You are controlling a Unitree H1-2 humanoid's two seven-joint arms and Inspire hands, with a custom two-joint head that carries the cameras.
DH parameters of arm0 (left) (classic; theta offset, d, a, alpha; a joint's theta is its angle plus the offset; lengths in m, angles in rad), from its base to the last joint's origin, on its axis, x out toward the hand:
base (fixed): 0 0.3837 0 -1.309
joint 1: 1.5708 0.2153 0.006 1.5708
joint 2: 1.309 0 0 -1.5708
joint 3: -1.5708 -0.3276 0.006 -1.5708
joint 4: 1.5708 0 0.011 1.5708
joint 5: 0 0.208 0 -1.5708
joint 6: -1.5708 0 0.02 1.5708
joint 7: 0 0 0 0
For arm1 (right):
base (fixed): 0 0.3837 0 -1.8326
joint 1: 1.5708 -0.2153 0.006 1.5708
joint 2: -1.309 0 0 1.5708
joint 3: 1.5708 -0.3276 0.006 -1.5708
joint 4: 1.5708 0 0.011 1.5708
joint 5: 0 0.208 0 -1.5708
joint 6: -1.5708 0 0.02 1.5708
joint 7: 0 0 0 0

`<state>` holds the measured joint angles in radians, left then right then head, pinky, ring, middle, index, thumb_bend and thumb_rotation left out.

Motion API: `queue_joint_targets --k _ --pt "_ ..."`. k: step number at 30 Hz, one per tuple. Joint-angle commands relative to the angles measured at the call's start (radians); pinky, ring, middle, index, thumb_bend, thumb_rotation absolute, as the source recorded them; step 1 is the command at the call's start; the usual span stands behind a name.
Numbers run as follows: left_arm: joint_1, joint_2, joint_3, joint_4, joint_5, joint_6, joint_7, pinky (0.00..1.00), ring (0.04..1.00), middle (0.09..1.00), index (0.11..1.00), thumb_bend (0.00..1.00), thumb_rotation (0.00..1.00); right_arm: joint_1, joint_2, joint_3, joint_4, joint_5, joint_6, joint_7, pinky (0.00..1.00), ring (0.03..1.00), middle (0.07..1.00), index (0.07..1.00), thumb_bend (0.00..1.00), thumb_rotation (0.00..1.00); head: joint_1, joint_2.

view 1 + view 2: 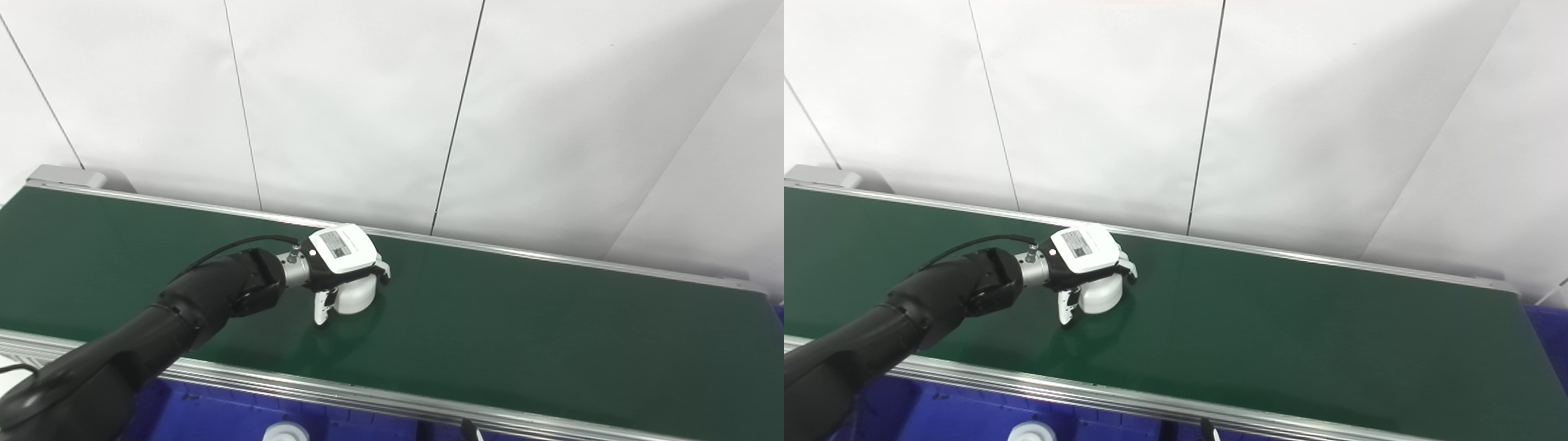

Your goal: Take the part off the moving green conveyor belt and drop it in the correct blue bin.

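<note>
A white round part (357, 295) sits on the green conveyor belt (520, 324), near its middle left. My left hand (344, 264) reaches in from the lower left and covers the part from above. Its fingers (383, 271) curl over the far side and its thumb (321, 308) stands off the near left side, so the hand is still open around the part. The part's base rests on the belt. The same pose shows in the right eye view (1087, 263). Only a tip of my right hand is in view, at the bottom edge.
A blue bin (233, 416) lies below the belt's near rail, with a white part (286, 432) in it. Another blue bin edge (1546, 331) shows at the belt's right end. A white panel wall stands behind the belt.
</note>
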<state>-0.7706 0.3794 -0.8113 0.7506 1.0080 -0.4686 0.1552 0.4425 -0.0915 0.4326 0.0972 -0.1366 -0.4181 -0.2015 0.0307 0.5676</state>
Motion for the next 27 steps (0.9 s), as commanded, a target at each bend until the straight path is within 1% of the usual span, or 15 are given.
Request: queue_joint_targets --k 1,3,4,7,9,12,14,18,20,21,22,23,24,25,27 --pt "-0.034 -0.012 -0.005 0.015 -0.010 -0.001 0.040 0.47 0.463 0.520 0.499 0.52 0.00 0.010 0.009 0.004 -0.037 0.002 -0.052 0.010 0.94 0.961 0.990 1.000 0.79 1.00 -0.002 0.004" --pt "-0.031 -0.023 -0.006 0.026 -0.009 -0.001 0.042 0.43 0.430 0.507 0.503 0.51 0.00 0.009 0.010 0.005 -0.037 0.007 -0.052 0.012 0.95 0.960 0.990 1.000 0.79 1.00 -0.002 0.004" --pt "-0.029 -0.028 -0.009 0.030 -0.001 0.000 0.048 0.42 0.426 0.506 0.504 0.50 0.00 0.010 0.011 0.005 -0.037 0.005 -0.052 0.011 0.95 0.961 0.990 1.000 0.79 1.00 -0.001 0.006" --pt "-0.031 -0.037 -0.025 0.037 0.016 0.000 0.061 0.35 0.402 0.488 0.523 0.50 0.00 0.011 0.012 0.004 -0.036 0.004 -0.052 0.012 0.94 0.959 0.990 1.000 0.81 1.00 -0.001 0.006" --pt "-0.038 -0.041 -0.035 0.037 0.017 0.000 0.055 0.34 0.397 0.485 0.526 0.50 0.00 0.012 0.014 0.004 -0.036 0.009 -0.052 0.017 0.95 0.961 0.992 1.000 0.81 1.00 -0.001 0.007" --pt "-0.051 -0.040 -0.047 0.030 0.012 -0.001 0.035 0.36 0.400 0.493 0.521 0.50 0.00 0.012 0.017 0.003 -0.035 0.005 -0.052 0.018 0.95 0.958 0.988 1.000 0.81 1.00 -0.002 0.008" --pt "-0.060 -0.036 -0.050 0.009 0.007 -0.001 0.004 0.36 0.399 0.491 0.520 0.50 0.00 0.010 0.020 0.002 -0.033 0.002 -0.052 0.018 0.95 0.956 0.987 1.000 0.81 1.00 -0.002 0.009" --pt "-0.074 -0.017 -0.071 -0.037 -0.006 -0.001 -0.014 0.36 0.395 0.501 0.521 0.50 0.00 0.007 0.025 0.002 -0.031 0.001 -0.052 0.018 0.94 0.946 0.981 1.000 0.81 1.00 0.001 0.015" --pt "-0.079 -0.002 -0.076 -0.082 -0.027 -0.001 -0.052 0.37 0.399 0.506 0.514 0.50 0.00 0.006 0.027 0.001 -0.030 -0.003 -0.052 0.019 0.94 0.950 0.981 1.000 0.81 1.00 0.006 0.022" --pt "-0.077 0.010 -0.073 -0.123 -0.043 -0.001 -0.076 0.37 0.399 0.505 0.515 0.50 0.00 0.006 0.028 0.000 -0.030 -0.003 -0.052 0.020 0.94 0.951 0.981 1.000 0.81 1.00 0.006 0.022" --pt "-0.075 0.022 -0.070 -0.164 -0.060 -0.001 -0.096 0.37 0.398 0.505 0.515 0.50 0.00 0.005 0.029 -0.002 -0.030 -0.002 -0.052 0.023 0.94 0.952 0.981 1.000 0.81 1.00 0.015 0.036" --pt "-0.068 0.037 -0.057 -0.224 -0.077 -0.001 -0.124 0.36 0.402 0.500 0.513 0.50 0.00 0.004 0.029 -0.004 -0.031 0.000 -0.052 0.026 0.95 0.955 0.981 1.000 0.81 1.00 0.015 0.036" --pt "-0.061 0.051 -0.043 -0.279 -0.092 -0.001 -0.148 0.36 0.403 0.493 0.515 0.50 0.00 0.004 0.029 -0.006 -0.035 0.003 -0.052 0.030 0.95 0.956 0.981 1.000 0.81 1.00 0.027 0.054" --pt "-0.047 0.068 -0.024 -0.346 -0.113 -0.001 -0.173 0.35 0.403 0.493 0.515 0.50 0.00 0.004 0.029 -0.008 -0.038 0.005 -0.052 0.033 0.95 0.956 0.982 1.000 0.81 1.00 0.027 0.054" --pt "-0.020 0.101 0.028 -0.484 -0.170 0.000 -0.244 0.37 0.409 0.494 0.509 0.50 0.00 0.006 0.028 -0.017 -0.056 0.009 -0.052 0.046 0.95 0.960 0.988 1.000 0.81 1.00 0.066 0.108"
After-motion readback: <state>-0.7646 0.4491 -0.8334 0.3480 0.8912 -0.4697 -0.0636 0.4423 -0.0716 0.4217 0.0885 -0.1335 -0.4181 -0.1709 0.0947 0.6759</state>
